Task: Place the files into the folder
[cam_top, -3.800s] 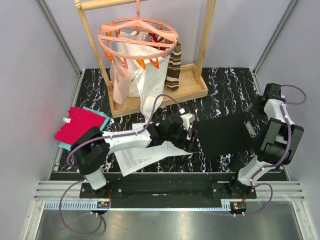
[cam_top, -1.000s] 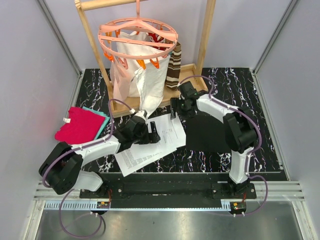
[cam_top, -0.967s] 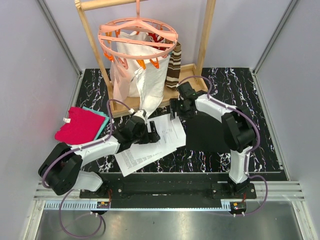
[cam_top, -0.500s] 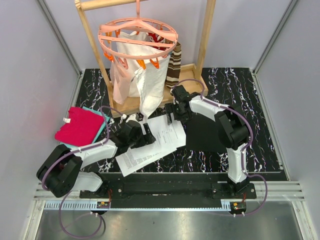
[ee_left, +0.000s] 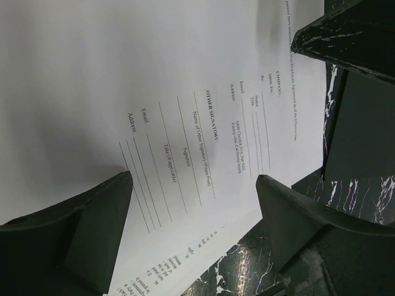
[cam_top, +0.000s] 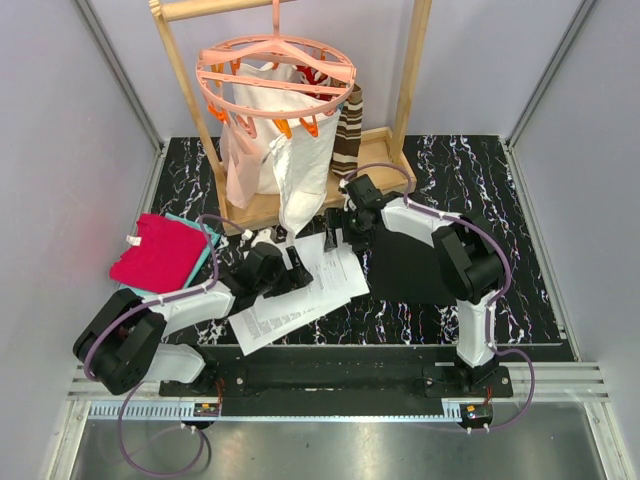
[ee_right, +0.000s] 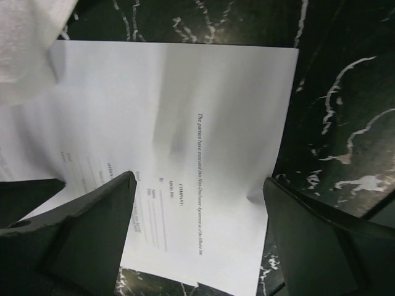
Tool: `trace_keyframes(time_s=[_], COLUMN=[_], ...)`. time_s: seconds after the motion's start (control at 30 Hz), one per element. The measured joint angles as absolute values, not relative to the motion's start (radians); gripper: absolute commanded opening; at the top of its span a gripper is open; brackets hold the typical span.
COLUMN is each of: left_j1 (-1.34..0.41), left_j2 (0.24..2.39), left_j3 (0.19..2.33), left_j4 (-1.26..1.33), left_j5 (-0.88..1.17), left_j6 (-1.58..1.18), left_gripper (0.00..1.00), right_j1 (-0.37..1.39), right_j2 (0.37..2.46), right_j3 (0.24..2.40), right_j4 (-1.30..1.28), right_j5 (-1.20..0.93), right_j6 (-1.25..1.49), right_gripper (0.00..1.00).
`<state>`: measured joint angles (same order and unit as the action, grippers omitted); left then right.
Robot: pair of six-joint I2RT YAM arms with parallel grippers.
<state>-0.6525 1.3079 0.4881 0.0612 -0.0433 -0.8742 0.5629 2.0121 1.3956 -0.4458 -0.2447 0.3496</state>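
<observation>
The files [cam_top: 300, 292], white printed sheets, lie fanned on the black marble table left of centre. The folder [cam_top: 420, 265] lies flat and black just to their right. My left gripper [cam_top: 295, 262] hovers low over the sheets' middle. In the left wrist view its fingers stand wide apart, open [ee_left: 192, 179], with the signature page of the files [ee_left: 123, 74] under them and the folder [ee_left: 361, 129] beyond the paper edge. My right gripper [cam_top: 333, 232] is over the sheets' far edge, open [ee_right: 197, 179] above the files [ee_right: 185, 92], holding nothing.
A wooden rack base [cam_top: 300, 195] behind the sheets carries a pink clip hanger [cam_top: 275, 75], a white cloth bag [cam_top: 270, 150] and a striped brown cloth [cam_top: 350, 135]. Red-and-teal folded cloths [cam_top: 160, 250] lie at the left. The bag's corner [ee_right: 24, 43] hangs near my right gripper.
My right gripper has slid left from the folder's corner to over the sheets' far edge. The left gripper has drawn back slightly left; the sheets barely shifted.
</observation>
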Motion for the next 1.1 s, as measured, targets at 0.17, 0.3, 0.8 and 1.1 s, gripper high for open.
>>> trace_keyframes(time_s=[0.17, 0.3, 0.8, 1.1], left_j1=[-0.653, -0.653, -0.653, -0.65], left_j2=[1.308, 1.302, 1.307, 1.42], left_j3=[0.48, 0.48, 0.569, 0.526], left_j4=[0.066, 0.067, 0.077, 0.177], left_j5=[-0.042, -0.038, 0.011, 0.012], left_j6=[-0.877, -0.874, -0.855, -0.923], left_gripper=[0.85, 0.84, 0.87, 0.87], right_j1=[0.563, 0.568, 0.576, 0.627], right_j2=[2.0, 1.976, 1.854, 1.837], right_j3=[1.359, 1.319, 1.184, 1.14], right_j4=[-0.396, -0.373, -0.429, -0.34], right_j5=[-0.336, -0.357, -0.196, -0.193], right_j6=[0.4, 0.429, 0.508, 0.6], right_gripper=[0.95, 0.95, 1.0, 0.99])
